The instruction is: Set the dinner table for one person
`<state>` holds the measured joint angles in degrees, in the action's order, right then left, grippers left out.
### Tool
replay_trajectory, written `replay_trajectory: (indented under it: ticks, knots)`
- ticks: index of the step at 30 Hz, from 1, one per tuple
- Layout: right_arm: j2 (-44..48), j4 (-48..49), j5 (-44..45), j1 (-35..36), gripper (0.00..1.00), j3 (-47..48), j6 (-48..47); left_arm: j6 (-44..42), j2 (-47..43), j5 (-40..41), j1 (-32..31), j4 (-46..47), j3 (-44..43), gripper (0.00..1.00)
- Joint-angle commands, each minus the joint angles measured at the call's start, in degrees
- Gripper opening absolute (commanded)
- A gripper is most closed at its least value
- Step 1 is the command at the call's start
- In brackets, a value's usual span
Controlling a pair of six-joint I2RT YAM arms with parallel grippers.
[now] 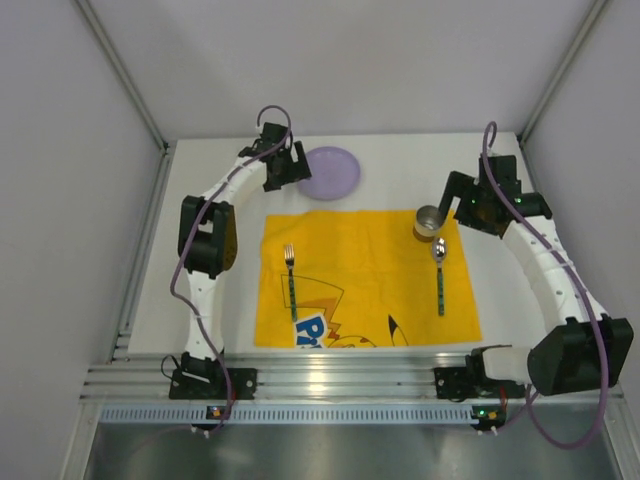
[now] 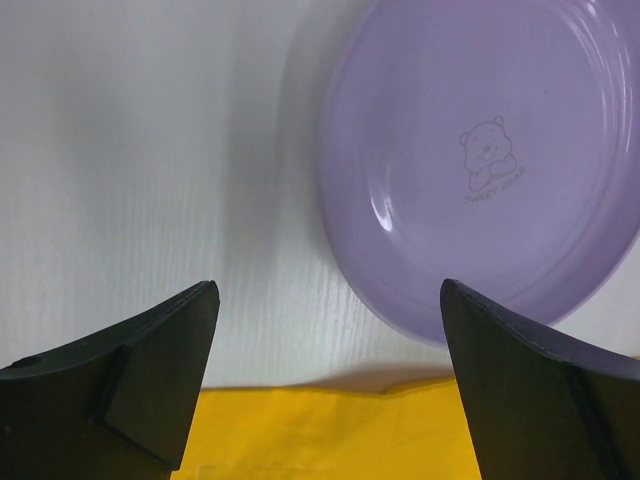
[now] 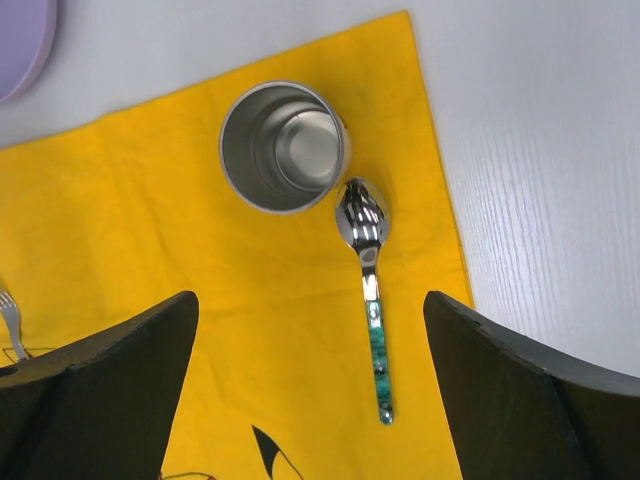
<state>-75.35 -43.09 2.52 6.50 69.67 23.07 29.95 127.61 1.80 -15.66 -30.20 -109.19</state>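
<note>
White matte dinner table (image 1: 400, 165) fills the bay, with grey walls round it. Yellow printed cloth (image 1: 370, 300) lies flat at its centre. On the cloth: fork (image 1: 291, 280) left, spoon (image 3: 366, 290) right, both bright metal with green patterned handles. Steel cup (image 3: 283, 147), cylindrical, stands upright just beside the spoon's bowl. Lilac plate (image 2: 480, 170), round and glossy with a small bear print, sits off the cloth on bare table by its far edge. Left gripper (image 2: 328, 290) hangs just beside the plate's rim, jaws wide, holding nothing. Right gripper (image 3: 310, 300) hangs above the spoon, likewise wide and empty. Judgement: cutlery and cup look placed; moving the plate to centre remains.
</note>
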Motion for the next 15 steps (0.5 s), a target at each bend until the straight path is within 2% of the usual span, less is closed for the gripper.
replay_trajectory:
  ticks: [1, 5, 9, 10, 11, 13, 15]
  knots:
    - [4.3, -4.9, 0.6, -0.3, 0.94, -2.9, -0.5, 1.5, 3.8, -3.5, 0.1, 3.2, -3.8, 0.97]
    - [8.5, -6.5, 0.9, -1.0, 0.94, -5.2, -0.7, 3.0, 6.5, -4.8, 0.1, 4.3, -3.9, 0.95]
    - [9.8, -6.9, 1.0, -1.1, 0.93, -7.1, -1.0, 4.5, 9.1, -5.8, 0.1, 5.3, -4.9, 0.88]
    - [9.8, -7.0, 1.1, -1.1, 0.93, -7.5, -1.1, 5.0, 9.5, -6.0, 0.1, 5.5, -5.6, 0.79]
    - [9.6, -7.0, 1.0, -1.2, 0.93, -7.7, -1.0, 5.3, 10.5, -6.2, 0.1, 5.8, -5.9, 0.75]
    - [9.3, -7.0, 0.8, -1.2, 0.92, -7.7, -1.1, 6.8, 11.5, -7.3, 0.2, 6.4, -7.1, 0.56]
    - [8.9, -7.0, 0.7, -1.2, 0.92, -7.4, -1.3, 7.9, 13.1, -8.2, 0.3, 6.7, -8.1, 0.47]
